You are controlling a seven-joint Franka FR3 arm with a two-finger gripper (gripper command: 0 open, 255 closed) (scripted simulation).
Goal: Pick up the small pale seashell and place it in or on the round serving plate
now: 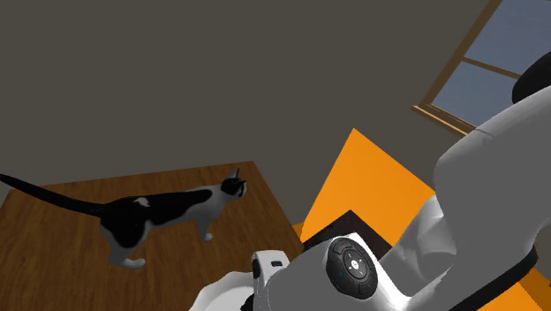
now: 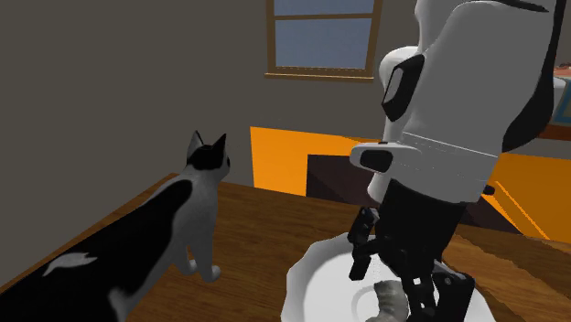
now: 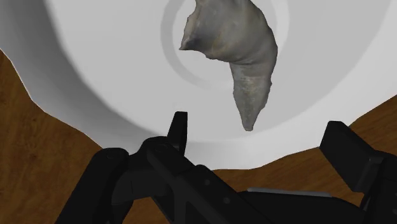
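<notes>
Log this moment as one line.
gripper: open, over plate | shell: on plate, not held | cat: standing on table

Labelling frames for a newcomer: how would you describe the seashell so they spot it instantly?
On the wooden table, beside the black-and-white cat, sits a round white plate. The seashell lies on it: rough, grey-beige, pointed against smooth white.

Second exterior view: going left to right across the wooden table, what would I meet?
black-and-white cat → left rim of the white plate → grey seashell lying on that plate.
</notes>
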